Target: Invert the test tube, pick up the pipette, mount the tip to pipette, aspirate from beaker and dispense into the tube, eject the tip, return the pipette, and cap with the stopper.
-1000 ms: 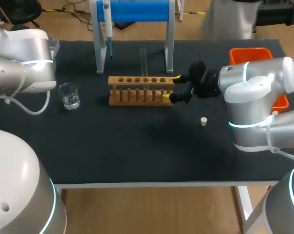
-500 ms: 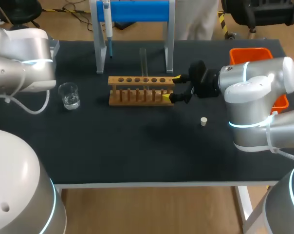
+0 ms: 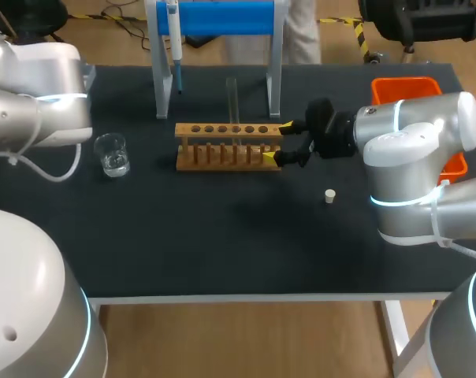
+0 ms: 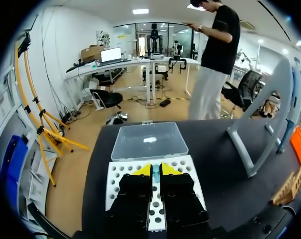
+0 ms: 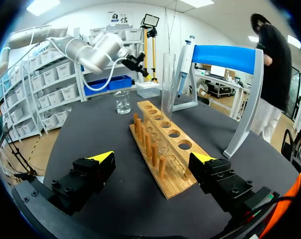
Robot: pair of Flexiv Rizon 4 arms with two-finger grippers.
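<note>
A wooden rack (image 3: 226, 146) sits mid-table. The right gripper (image 3: 277, 142), fingers spread wide, straddles its right end, seemingly to steady it. The left gripper (image 4: 156, 172), fingers together, hangs well left. The test tube (image 3: 232, 98) stands upright mid-rack.

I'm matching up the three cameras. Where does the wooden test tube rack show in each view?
Head view: the wooden rack sits mid-table, at the right gripper's fingertips.
Left wrist view: only one end of the wooden rack shows, beyond the pipette stand's leg.
Right wrist view: the wooden rack lies between the right gripper's open fingers.
Shared landmark: the pipette stand, just behind the rack.
</note>
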